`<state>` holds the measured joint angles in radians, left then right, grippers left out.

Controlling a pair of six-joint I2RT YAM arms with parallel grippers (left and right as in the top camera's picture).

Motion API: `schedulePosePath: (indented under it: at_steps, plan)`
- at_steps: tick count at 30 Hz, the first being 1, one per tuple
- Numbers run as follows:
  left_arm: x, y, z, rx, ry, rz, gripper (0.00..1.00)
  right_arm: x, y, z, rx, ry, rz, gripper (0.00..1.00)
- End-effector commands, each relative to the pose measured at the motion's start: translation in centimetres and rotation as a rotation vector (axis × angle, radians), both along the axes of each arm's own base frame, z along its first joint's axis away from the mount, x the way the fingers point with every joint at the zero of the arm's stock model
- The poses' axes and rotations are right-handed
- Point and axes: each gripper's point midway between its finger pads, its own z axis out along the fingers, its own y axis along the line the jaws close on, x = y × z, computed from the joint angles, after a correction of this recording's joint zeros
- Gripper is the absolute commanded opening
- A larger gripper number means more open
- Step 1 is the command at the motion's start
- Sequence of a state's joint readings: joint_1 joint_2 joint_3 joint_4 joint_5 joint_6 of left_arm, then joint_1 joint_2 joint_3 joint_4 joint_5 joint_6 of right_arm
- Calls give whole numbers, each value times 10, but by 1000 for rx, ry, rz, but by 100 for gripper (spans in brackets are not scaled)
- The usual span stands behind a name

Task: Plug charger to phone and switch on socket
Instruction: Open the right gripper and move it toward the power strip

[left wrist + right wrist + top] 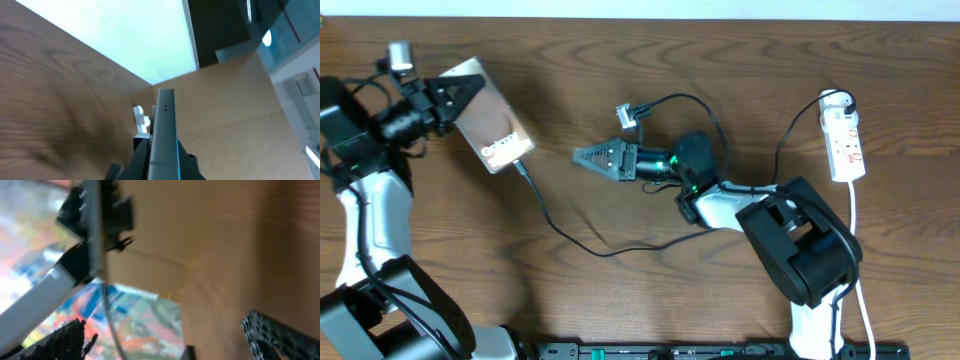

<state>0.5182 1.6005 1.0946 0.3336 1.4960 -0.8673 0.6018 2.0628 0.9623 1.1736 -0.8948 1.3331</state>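
Left claw [460,92] clamps the phone [492,128] at one end; right claw [582,156] gapes wide, empty; charger [560,232] tip touches the phone's end ahead of it; socket [845,140] lies well behind.

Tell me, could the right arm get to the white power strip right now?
Probably yes. The power strip lies uncovered on that arm's own side; the right hand merely points away from it, toward the phone, so it would need to swing round.
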Motion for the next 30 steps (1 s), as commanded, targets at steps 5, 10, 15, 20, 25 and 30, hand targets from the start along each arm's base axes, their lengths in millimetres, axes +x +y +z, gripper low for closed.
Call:
schedulePosePath:
  at_steps: [5,10,15,20,25,30]
  plan:
    - [-11,17,16,-4,-24,5,7,40,-41,-75,-332,77,-109,99]
    - [-11,7,12,-6,-20,-19,8,53,-94,-57,-689,-16,-291,99]
    - [-11,-20,-18,-14,20,-52,7,44,-150,-9,-887,-57,-506,99]
    - [-12,-50,-72,-6,130,-21,7,24,-194,31,-981,-88,-655,99]
    - [-20,-72,-146,79,318,78,7,8,-214,41,-1032,-82,-698,99]
    - [-39,-75,-220,307,561,179,7,3,-220,34,-1072,-59,-690,99]
